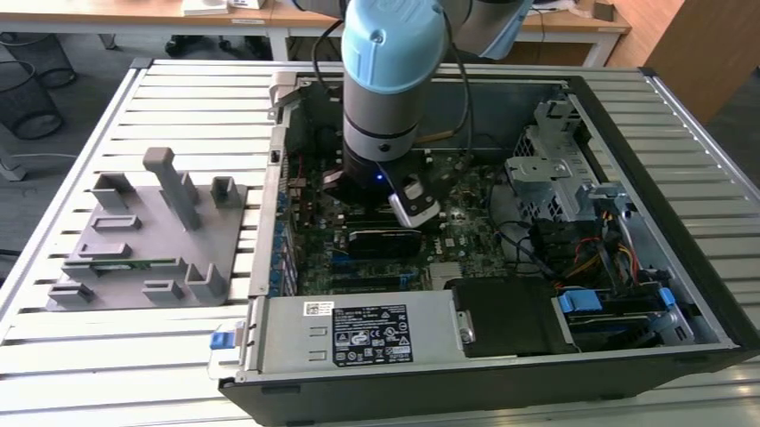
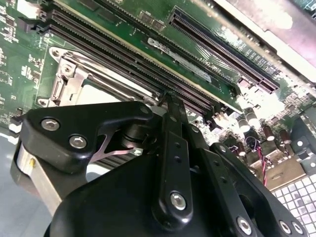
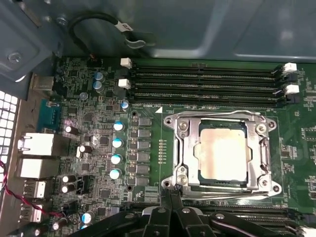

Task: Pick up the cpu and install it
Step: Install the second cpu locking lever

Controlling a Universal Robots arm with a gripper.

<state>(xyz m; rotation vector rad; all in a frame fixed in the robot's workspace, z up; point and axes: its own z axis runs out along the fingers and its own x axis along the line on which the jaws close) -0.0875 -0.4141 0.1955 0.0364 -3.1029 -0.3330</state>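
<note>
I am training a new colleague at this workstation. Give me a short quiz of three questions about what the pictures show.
1. True or false: in the first wrist view, the cpu lies inside the metal socket frame, with the claw just beside that frame.
2. In the exterior view, where does the grey fixture stand?
A) on the table, to the exterior view's left of the computer case
B) inside the case
C) on top of the arm
3. Fill in the missing word: the arm reaches down into the open computer ____.

Key: 1 true; 2 A; 3 case.
</note>
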